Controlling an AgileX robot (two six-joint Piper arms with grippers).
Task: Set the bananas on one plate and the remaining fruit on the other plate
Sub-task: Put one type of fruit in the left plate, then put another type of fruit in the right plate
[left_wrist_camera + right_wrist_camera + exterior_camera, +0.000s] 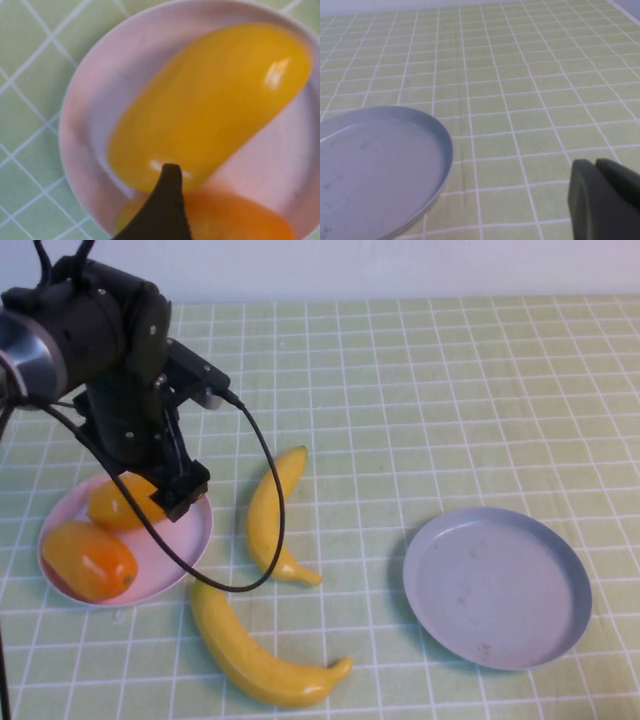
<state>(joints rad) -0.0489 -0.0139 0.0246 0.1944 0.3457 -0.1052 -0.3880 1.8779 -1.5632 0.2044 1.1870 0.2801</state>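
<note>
Two mangoes (100, 540) lie on the pink plate (190, 540), left. Two bananas (272, 520) rest on the green grid mat (450, 390) beside it. One grey-blue plate (497, 587), right, holds nothing. Left gripper (180, 495) hovers over the mangoes; right gripper (602, 200) sits near the grey-blue plate; jaw state of the left cannot be told, the right is shut on nothing.

1. The high view is looking down from the robot's side, taking in the green checked tablecloth (420, 370), both plates and the left arm.
2. The left wrist view is hovering very near the pink plate (80, 115), which the high view (190, 535) is sharing.
3. The right wrist view is looking low across the cloth, sharing the grey-blue plate (380, 170) (495, 585).
</note>
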